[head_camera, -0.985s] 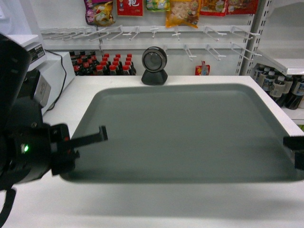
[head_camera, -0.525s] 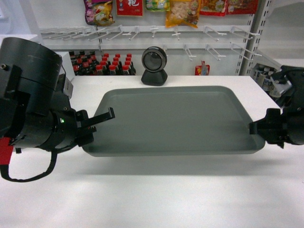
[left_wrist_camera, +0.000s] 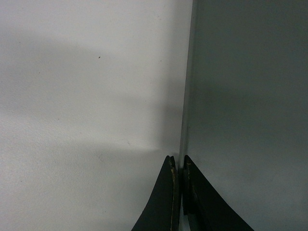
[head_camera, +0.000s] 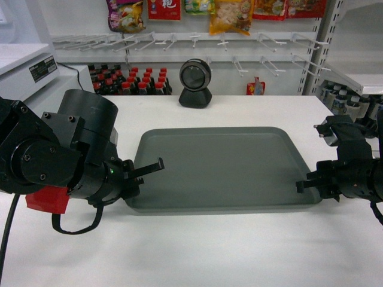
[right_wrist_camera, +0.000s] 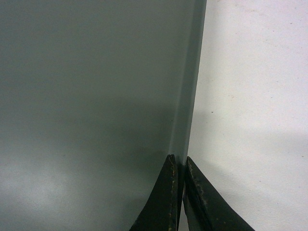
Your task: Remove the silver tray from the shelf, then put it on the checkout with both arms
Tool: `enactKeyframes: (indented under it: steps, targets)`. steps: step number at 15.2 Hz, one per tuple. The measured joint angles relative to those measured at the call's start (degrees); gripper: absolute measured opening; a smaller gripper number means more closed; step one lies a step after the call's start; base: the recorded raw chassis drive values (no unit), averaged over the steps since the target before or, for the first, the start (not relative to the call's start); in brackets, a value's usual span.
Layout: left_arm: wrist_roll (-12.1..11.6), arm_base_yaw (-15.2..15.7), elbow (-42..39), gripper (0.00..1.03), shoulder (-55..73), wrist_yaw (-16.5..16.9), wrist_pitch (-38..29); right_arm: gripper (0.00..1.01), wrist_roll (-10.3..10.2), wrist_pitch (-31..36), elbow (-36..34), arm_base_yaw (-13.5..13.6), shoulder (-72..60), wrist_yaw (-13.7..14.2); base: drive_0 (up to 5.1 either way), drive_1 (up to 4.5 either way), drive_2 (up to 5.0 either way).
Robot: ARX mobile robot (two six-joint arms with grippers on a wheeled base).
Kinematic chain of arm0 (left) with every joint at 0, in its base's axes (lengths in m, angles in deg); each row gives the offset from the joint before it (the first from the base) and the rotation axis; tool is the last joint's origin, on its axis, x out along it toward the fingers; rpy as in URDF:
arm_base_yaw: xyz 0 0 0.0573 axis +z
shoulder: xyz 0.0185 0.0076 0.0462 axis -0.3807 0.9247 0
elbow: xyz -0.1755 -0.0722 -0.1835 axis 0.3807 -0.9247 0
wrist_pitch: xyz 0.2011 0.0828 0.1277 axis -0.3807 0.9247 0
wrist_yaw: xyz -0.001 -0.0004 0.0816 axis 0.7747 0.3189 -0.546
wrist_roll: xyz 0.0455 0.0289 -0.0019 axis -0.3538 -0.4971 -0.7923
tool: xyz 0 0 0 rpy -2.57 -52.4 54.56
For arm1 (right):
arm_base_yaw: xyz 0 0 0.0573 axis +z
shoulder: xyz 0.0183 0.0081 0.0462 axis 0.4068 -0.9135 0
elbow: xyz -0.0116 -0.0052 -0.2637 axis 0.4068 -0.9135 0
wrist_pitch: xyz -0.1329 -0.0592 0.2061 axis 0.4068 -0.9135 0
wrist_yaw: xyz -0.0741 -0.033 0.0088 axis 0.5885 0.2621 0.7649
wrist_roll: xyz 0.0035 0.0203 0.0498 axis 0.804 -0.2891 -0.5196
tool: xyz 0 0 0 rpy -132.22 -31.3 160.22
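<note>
Tray [head_camera: 221, 164], grey-green and flat, lay in the middle of the head view on the white counter [head_camera: 197, 251], with a round black scanner [head_camera: 195, 82] behind it at upper centre and a register [head_camera: 27, 66] at upper left. Left gripper [head_camera: 145, 169] met the tray's left rim at lower left of centre; right gripper [head_camera: 305, 184] met the right rim at lower right. The tray rested on the counter.

Left wrist view: the tray [left_wrist_camera: 245, 106] filled the right half, the counter [left_wrist_camera: 86, 96] the left. The left gripper [left_wrist_camera: 179, 173] at bottom centre was opening at the thin raised rim.

Right wrist view: the tray [right_wrist_camera: 91, 96] filled the left, the counter [right_wrist_camera: 250, 96] the right. The right gripper [right_wrist_camera: 179, 168] at bottom centre was likewise opening at the rim.

Judged from its thin rim and smooth matte surface, the tray was probably light, stiff and somewhat slippery; its breadth favoured opposed holds on the two short rims, kept level.
</note>
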Motion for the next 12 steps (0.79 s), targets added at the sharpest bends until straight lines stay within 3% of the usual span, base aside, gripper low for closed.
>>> enactKeyframes:
  steps: [1, 2, 3, 4, 6, 7, 8, 9, 10, 11, 12]
  targets:
    - [0.39, -0.07, 0.59, 0.05, 0.2, -0.37, 0.81, 0.06, 0.57, 0.96, -0.24, 0.0, -0.11, 0.76, 0.0, 0.0, 0.0]
    - [2.21, -0.22, 0.66, 0.2, 0.37, -1.11, -0.31, 0.2, 1.64, 3.37, -1.77, 0.2, -0.02, -0.2, 0.0, 0.0, 0.0]
    - [3.21, -0.07, -2.95, 0.51, -5.09, -0.63, -3.08, 0.52, 0.81, 7.02, -6.62, -0.87, 5.86, -3.17, 0.0, 0.0, 0.0]
    - [2.93, -0.11, -4.66, 0.58, -8.59, -1.09, -4.59, 0.59, 0.5, 8.33, -8.0, -1.6, 9.27, -4.09, 0.0, 0.0, 0.0]
    - [0.46, -0.5, -7.78, 0.74, -18.25, -5.79, -6.8, 0.76, 0.52, 8.31, -11.39, -3.15, 18.8, -6.69, 0.0, 0.0, 0.0]
    - [-2.56, -0.48, -8.9, 0.81, -22.53, -9.53, -12.5, 0.76, -0.52, 19.71, -12.87, -3.39, 20.2, -2.14, 0.0, 0.0, 0.0]
    - [-12.35, 0.31, -15.8, 0.65, -24.81, -9.01, -34.07, 0.59, -2.29, 34.18, -19.47, -3.3, 20.39, 8.48, 0.0, 0.0, 0.0]
    - [-19.65, 1.75, -24.22, 0.53, -24.94, -7.91, -43.1, 0.47, -2.99, 38.88, -26.73, -3.28, 20.92, 11.69, 0.0, 0.0, 0.0]
    - [-24.24, 4.35, -33.42, 0.34, -26.18, -6.51, -50.07, 0.28, -3.34, 40.79, -32.57, -3.37, 26.43, 12.41, 0.0, 0.0, 0.0]
    - [-26.03, 5.95, -37.73, 0.16, -33.73, -4.98, -52.48, 0.12, -3.48, 42.1, -36.09, -3.28, 33.2, 12.37, 0.0, 0.0, 0.0]
    - [-26.82, 6.95, -41.55, 0.01, -39.01, -3.43, -52.63, 0.02, -3.61, 41.68, -40.83, -2.99, 37.29, 12.31, 0.0, 0.0, 0.0]
